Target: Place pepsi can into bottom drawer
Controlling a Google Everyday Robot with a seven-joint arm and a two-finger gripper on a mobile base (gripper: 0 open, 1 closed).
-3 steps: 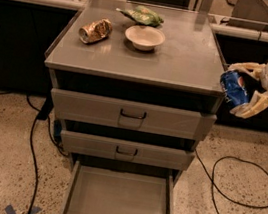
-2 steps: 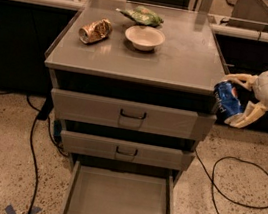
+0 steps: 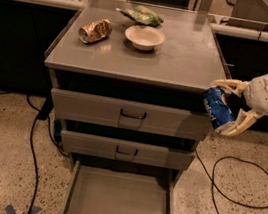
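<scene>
Though bottom drawer (image 3: 119, 200) front cropped, pincer (image 3: 219, 109) clamps pepsi can (image 3: 216, 106) beside cabinet (image 3: 186, 61).

Tilted pepsi can (image 3: 218, 108), apparently in gripper (image 3: 223, 108)

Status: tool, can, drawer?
Tool off the cabinet's right edge, shut on pepsi can, can tilted. Bottom drawer open, below and left. No obstruction seen between.
</scene>
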